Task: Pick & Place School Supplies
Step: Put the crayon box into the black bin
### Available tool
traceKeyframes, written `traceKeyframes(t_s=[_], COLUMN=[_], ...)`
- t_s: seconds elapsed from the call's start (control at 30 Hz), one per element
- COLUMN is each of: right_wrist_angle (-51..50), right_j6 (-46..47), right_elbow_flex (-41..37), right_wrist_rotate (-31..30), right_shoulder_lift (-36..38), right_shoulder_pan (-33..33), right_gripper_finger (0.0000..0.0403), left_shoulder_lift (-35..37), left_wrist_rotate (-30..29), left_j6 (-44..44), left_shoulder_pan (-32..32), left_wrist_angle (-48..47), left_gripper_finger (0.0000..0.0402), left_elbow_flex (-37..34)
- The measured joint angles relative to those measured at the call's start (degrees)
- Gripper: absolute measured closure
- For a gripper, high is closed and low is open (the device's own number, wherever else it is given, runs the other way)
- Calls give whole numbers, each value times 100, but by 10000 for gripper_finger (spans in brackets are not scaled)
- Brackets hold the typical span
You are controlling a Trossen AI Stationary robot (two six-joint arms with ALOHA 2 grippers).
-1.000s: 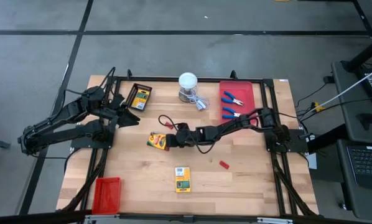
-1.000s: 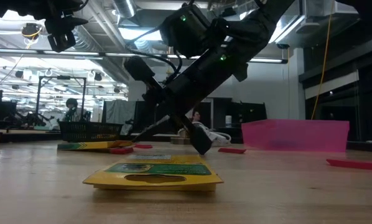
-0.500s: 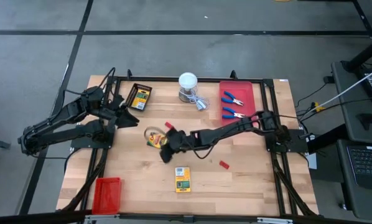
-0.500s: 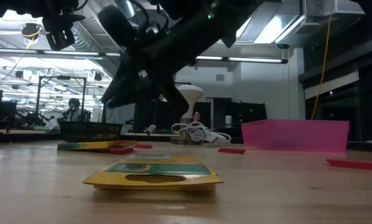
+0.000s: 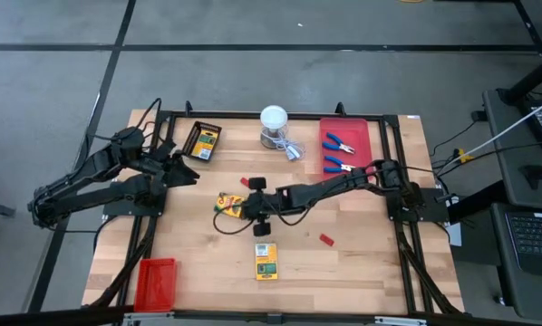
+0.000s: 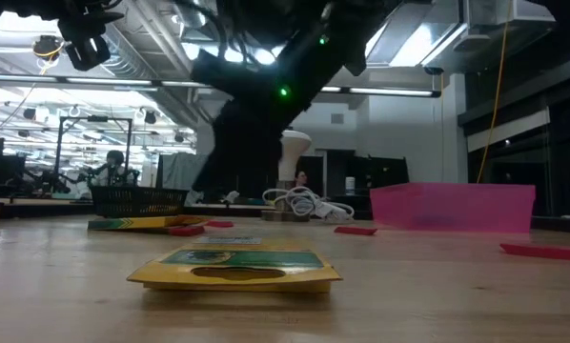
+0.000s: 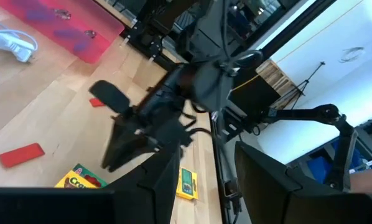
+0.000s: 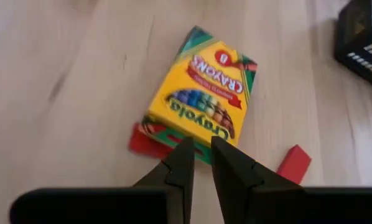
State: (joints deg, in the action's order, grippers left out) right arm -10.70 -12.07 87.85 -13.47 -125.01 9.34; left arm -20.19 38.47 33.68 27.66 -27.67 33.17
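Observation:
One yellow crayon box (image 5: 227,206) lies flat at mid-table with a red block (image 8: 142,140) poking out from under its edge. A second box (image 5: 266,261) lies nearer the near edge, and a third (image 5: 201,140) sits in a black tray. Two blue-handled pliers (image 5: 340,145) lie in the pink tray (image 5: 360,127). Other red blocks (image 5: 246,182) (image 5: 326,240) lie on the wood. My right gripper (image 8: 201,146) hovers over the mid-table box's right end, its fingers shut to a narrow slit and holding nothing. My left gripper (image 5: 185,172) waits, open, raised at the table's left.
A white round-topped container (image 5: 274,127) with a white cord stands at the far edge. A red tray (image 5: 155,281) sits in the near left corner. Bare wood lies between the near crayon box and the right edge.
My right gripper has lifted off the table beside the mid-table crayon box and turned at the wrist over the box's right end. The box lies about where it was.

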Motion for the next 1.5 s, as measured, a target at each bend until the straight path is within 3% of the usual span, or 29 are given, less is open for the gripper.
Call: traceKeyframes(t_s=[0.13,0.43,0.57,1.5], right_wrist_angle=[-35,-256,-266,534], right_j6=[-361,-962,-1014,-1113], right_elbow_flex=[1,0,2,0], right_wrist_rotate=[110,306,314,-8], right_shoulder_lift=[0,0,-127,-549], right_shoulder_pan=[-127,-190,-238,-381], right_gripper_finger=[324,240,225,306], left_shoulder_lift=[71,98,98,98], left_wrist_rotate=[-1,6,7,8], left_j6=[80,155,159,564], left_shoulder_pan=[0,1,2,2], left_wrist_angle=[-102,-126,-126,-43], left_gripper_finger=[252,252,252,252], left_elbow_flex=[0,0,0,0])
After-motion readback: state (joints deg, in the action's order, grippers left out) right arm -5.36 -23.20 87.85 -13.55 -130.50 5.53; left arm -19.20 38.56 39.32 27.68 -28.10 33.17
